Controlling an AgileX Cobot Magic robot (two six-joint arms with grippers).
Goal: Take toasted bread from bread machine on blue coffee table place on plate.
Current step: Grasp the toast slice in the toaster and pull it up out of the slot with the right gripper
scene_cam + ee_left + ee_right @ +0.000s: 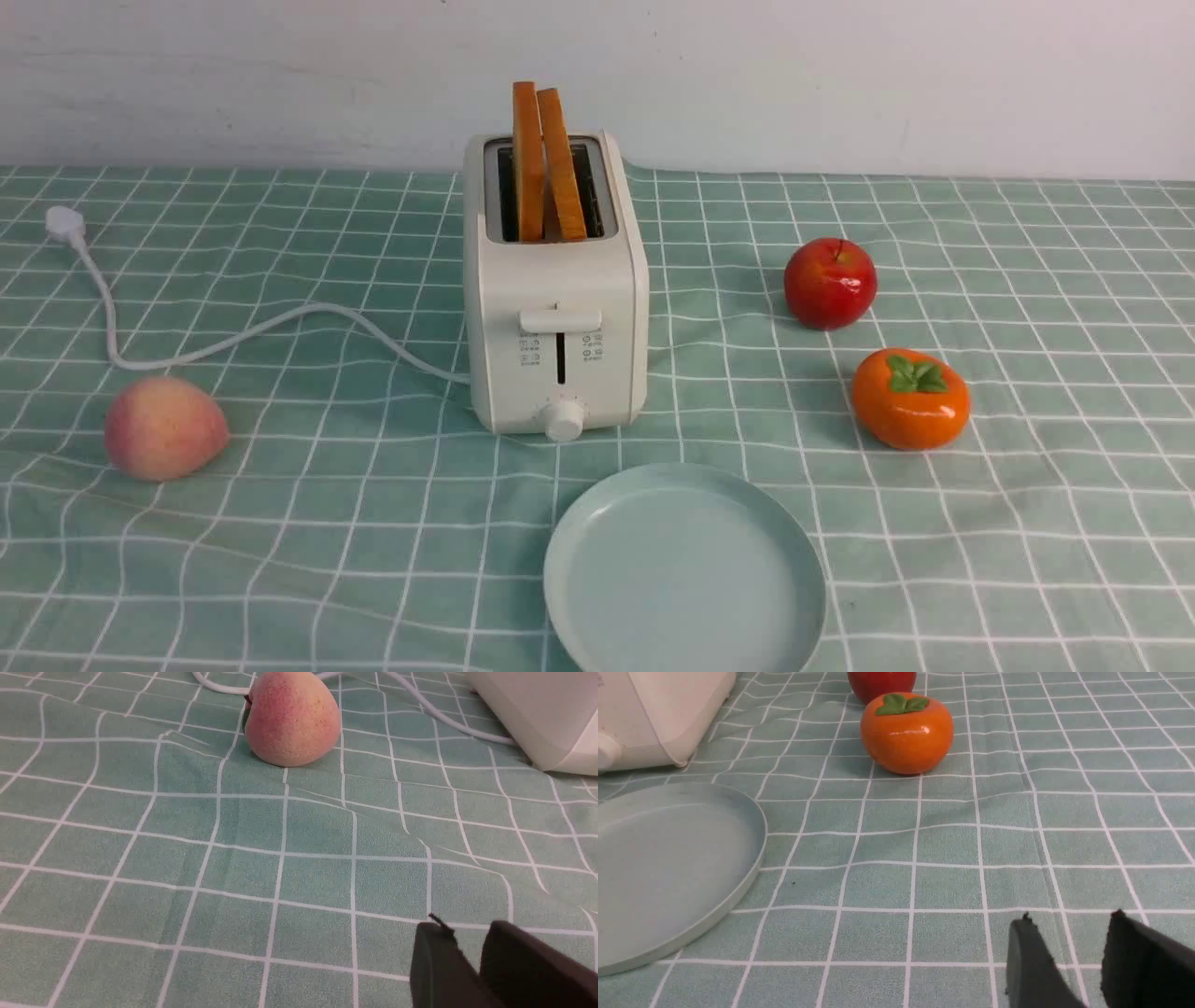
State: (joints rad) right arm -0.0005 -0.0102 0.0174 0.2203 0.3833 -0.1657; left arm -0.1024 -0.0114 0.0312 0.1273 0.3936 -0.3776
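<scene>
Orange-crusted toasted bread is standing upright in the slots of the cream bread machine on the blue coffee table, and the plate is lying at the machine's 5 o'clock. The left gripper is holding its jaws slightly parted over the cloth. The right gripper is holding its jaws wider, and both are gripping nothing.

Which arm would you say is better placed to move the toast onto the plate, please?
Right, probably. The right gripper sits open beside the plate, which lies front-right of the toaster holding the toast; the left gripper is over by the peach, away from the plate.
</scene>
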